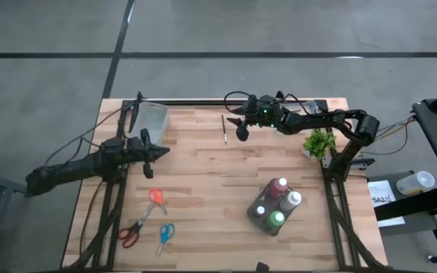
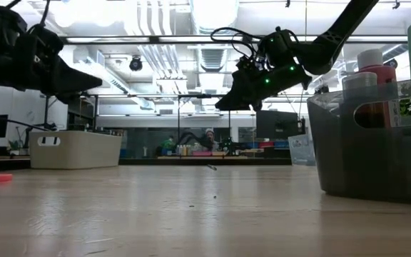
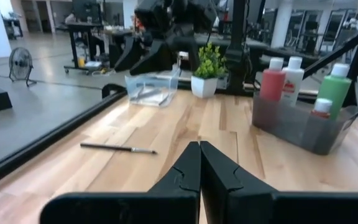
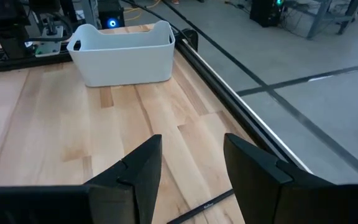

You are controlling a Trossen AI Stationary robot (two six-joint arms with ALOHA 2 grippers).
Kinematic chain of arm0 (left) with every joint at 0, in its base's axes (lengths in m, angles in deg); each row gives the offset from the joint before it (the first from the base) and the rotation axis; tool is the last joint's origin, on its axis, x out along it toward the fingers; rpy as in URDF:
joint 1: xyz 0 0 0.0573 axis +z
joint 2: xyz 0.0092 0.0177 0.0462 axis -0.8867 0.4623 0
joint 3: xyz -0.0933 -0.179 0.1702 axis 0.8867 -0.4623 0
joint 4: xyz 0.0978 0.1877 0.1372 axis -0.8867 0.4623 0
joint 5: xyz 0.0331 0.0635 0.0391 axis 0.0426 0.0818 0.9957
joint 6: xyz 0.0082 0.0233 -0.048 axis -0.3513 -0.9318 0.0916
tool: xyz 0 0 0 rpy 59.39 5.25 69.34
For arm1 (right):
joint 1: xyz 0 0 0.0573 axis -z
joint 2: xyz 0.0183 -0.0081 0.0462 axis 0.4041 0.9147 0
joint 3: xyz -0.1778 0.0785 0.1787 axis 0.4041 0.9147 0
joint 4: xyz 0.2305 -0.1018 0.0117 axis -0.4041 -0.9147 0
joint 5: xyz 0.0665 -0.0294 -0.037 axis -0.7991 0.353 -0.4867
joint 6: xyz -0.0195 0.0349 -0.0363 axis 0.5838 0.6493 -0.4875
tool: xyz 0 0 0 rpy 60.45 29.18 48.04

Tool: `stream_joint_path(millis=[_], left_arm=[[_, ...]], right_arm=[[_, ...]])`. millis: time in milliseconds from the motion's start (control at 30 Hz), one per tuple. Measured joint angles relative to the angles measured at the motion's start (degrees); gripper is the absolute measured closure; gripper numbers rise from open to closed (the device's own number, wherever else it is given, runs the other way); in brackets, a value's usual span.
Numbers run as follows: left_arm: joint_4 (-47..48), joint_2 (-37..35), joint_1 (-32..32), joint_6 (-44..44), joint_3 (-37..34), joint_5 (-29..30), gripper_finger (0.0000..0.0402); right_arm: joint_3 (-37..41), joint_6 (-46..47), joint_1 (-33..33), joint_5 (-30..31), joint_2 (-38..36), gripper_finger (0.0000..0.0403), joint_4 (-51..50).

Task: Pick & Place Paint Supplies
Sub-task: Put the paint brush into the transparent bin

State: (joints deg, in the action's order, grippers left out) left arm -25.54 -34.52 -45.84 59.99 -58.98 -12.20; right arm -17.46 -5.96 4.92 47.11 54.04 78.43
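Observation:
One thin dark paintbrush [image 1: 223, 130] lies flat on the wooden table near its far edge; it also shows in the left wrist view [image 3: 118, 148] and the low view [image 2: 211, 168]. My right gripper [image 1: 237, 123] hangs open just right of it and above it, touching nothing; the brush [image 4: 201, 206] shows below the open fingers [image 4: 145, 171]. Paint bottles with pale caps stand in a grey bin [image 1: 262, 199]: red [image 3: 272, 79], white [image 3: 293, 73], green [image 3: 334, 88] and a short dark red one [image 3: 321, 107]. My left gripper [image 3: 199, 165] is shut, raised over the table's left part [image 1: 155, 150].
A white bin [image 1: 149, 121] sits at the far left corner. Three pairs of scissors [image 1: 156, 199] lie near the left front. A small potted plant [image 1: 319, 142] stands at the right edge, with a clear tray [image 3: 152, 90] beside it. Bare wood lies mid-table.

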Motion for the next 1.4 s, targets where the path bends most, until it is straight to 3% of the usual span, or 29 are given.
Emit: stream_joint_path(millis=[367, 800, 1233, 1400], left_arm=[[0.0, 5.5, 0.0, -1.6, 0.0, 0.0, 0.0401], [-0.1, 5.8, 0.0, -1.0, 0.0, 0.0, 0.0401], [-0.2, 5.8, 0.0, -1.0, 0.0, 0.0, 0.0401], [-0.2, 5.8, 0.0, -1.0, 0.0, 0.0, 0.0401]], right_arm=[[-1.2, 2.2, -1.0, 0.0, 0.0, 0.0233, 0.2], [-1.3, 6.2, -1.4, 0.3, 0.0, 0.0233, 0.1], [-1.3, 14.6, -4.5, 11.4, 0.0, 0.0233, -6.1], [-1.3, 18.3, -7.3, 18.4, 0.0, 0.0233, -9.9]])
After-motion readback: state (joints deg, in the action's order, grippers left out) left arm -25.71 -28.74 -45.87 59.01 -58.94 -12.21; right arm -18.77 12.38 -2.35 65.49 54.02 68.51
